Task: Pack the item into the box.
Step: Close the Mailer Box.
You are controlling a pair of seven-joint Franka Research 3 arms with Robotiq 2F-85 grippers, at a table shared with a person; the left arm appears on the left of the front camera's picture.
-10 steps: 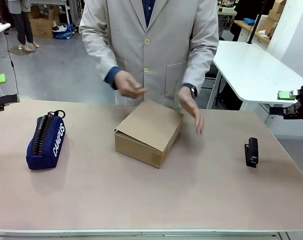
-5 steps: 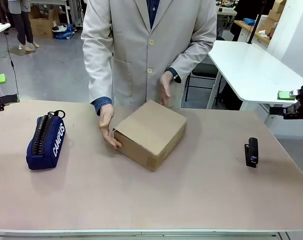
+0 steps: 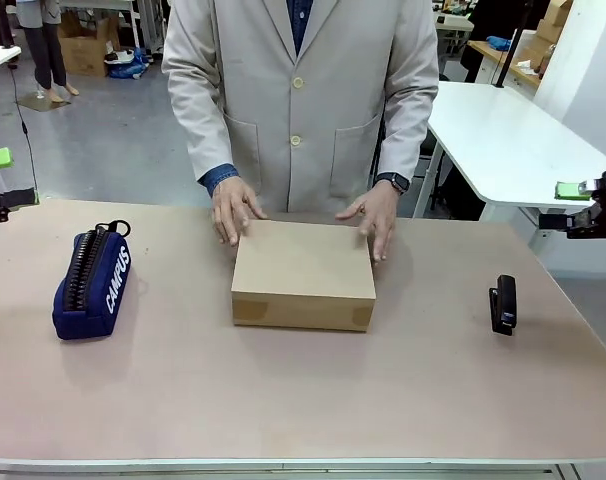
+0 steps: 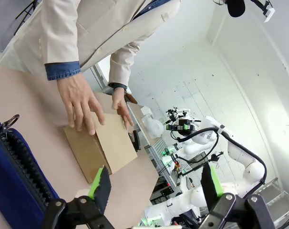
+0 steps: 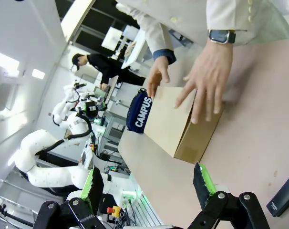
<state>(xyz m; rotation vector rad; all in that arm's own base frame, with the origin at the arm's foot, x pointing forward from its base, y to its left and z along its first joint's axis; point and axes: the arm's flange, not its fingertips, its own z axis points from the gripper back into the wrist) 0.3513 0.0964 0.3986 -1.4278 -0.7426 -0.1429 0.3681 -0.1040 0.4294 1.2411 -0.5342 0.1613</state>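
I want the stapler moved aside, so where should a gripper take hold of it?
Likely across the black stapler's narrow body, from above with the open right gripper nearest it: it lies flat and slim on the table, long axis running near to far, both sides free.

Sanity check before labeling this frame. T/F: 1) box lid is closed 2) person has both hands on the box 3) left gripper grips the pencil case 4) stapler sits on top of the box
1) True: the box has its lid shut flat.
2) True: the person's hands rest on its far corners.
3) False: the left gripper is open, holding nothing; the pencil case lies on the table.
4) False: the stapler stands on the table, apart from the box.
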